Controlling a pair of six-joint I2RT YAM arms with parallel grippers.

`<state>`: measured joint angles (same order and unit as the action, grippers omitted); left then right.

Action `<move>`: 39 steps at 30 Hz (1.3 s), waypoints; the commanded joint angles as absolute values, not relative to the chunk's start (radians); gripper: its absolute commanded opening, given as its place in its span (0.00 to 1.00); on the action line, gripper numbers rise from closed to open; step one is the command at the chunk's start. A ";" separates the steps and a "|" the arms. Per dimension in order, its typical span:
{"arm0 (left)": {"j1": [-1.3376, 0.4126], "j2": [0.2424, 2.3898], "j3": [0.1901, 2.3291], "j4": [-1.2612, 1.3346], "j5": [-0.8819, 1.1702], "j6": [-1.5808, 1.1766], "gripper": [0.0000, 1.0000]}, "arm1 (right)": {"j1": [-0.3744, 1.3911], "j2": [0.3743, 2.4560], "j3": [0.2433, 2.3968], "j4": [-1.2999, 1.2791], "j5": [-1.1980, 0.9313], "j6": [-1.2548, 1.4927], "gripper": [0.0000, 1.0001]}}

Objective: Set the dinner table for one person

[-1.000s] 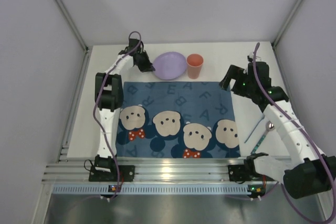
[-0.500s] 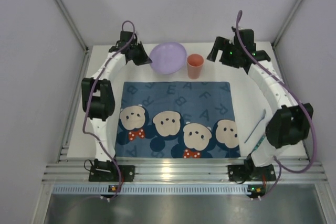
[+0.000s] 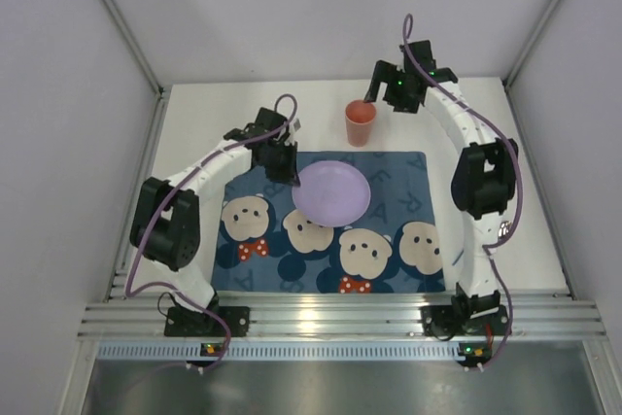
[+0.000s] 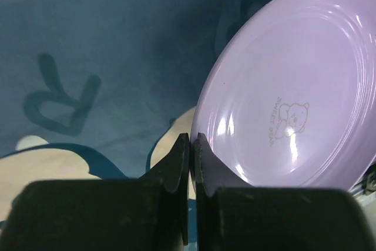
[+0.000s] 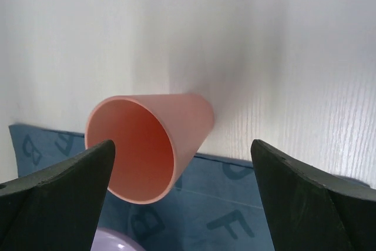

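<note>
- Spanning the whole work area, the dinner table is a plain, matte white rectangular top. It lies under everything else, with bare strips showing along the far edge and both sides.
- Covering its middle, the mat is a flat, dark blue cloth printed with pale bear faces and letters. It looks already placed as the setting's base.
- Over the mat's centre sits the plate, a round, shallow, glossy lilac piece that looks like plastic, with a small bear stamp on its face. It is tilted, and I cannot tell whether its far rim touches the cloth, so I judge this step nearly done but not released.
- The left gripper has its dark fingers pressed together on the plate's near rim.
- The right gripper has its black jaws spread wide, one over the cup's mouth, the other to the right of the cup and apart from it.
- The cup is a smooth, tapered, salmon-orange tumbler, empty and upright on bare table just beyond the mat's far edge. I judge it not yet placed.
- A small shiny piece, probably a spoon, peeks out behind the right arm near the table's right side. It likely remains to be laid.
</note>
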<state>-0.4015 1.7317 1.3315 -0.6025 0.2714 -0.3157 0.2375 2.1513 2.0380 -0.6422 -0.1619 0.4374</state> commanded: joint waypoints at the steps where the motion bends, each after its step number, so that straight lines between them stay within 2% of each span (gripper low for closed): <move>1: -0.434 1.666 1.267 -0.580 0.261 -0.305 0.00 | 0.264 2.155 2.086 -0.687 -0.130 0.423 1.00; 5: -0.477 1.706 1.252 -0.578 0.227 -0.313 0.00 | 0.281 2.167 2.048 -0.687 -0.118 0.420 1.00; 10: -0.518 1.758 1.264 -0.606 0.160 -0.313 0.00 | 0.296 2.207 2.048 -0.689 -0.120 0.417 0.91; 12: -0.523 1.761 1.258 -0.615 0.149 -0.310 0.10 | 0.301 2.215 2.051 -0.690 -0.118 0.416 0.85; 15: -0.528 1.759 1.240 -0.618 0.137 -0.302 0.35 | 0.301 2.229 2.059 -0.695 -0.114 0.414 0.78; 16: -0.528 1.756 1.236 -0.620 0.133 -0.302 0.46 | 0.302 2.235 2.065 -0.698 -0.110 0.416 0.75; 20: -0.528 1.741 1.235 -0.629 0.100 -0.311 0.58 | 0.304 2.244 2.082 -0.701 -0.095 0.417 0.61; 21: -0.528 1.737 1.238 -0.632 0.095 -0.313 0.61 | 0.305 2.243 2.086 -0.703 -0.092 0.416 0.50; 23: -0.526 1.727 1.247 -0.632 0.087 -0.324 0.62 | 0.310 2.243 2.101 -0.707 -0.094 0.417 0.37; 24: -0.526 1.726 1.256 -0.634 0.089 -0.325 0.62 | 0.311 2.244 2.108 -0.709 -0.097 0.417 0.20; 25: -0.526 1.727 1.261 -0.637 0.090 -0.331 0.62 | 0.310 2.240 2.124 -0.716 -0.101 0.419 0.13; 26: -0.526 1.729 1.273 -0.637 0.089 -0.334 0.62 | 0.310 2.240 2.137 -0.719 -0.106 0.420 0.00; 31: -0.526 1.727 1.315 -0.643 0.077 -0.336 0.62 | 0.308 2.175 2.212 -0.758 -0.081 0.405 0.00; 35: -0.523 1.726 1.377 -0.661 0.055 -0.328 0.63 | 0.308 2.071 2.178 -0.857 -0.019 0.370 0.00; 39: -0.505 1.738 1.429 -0.670 0.058 -0.331 0.64 | 0.310 1.930 1.917 -0.884 0.029 0.359 0.00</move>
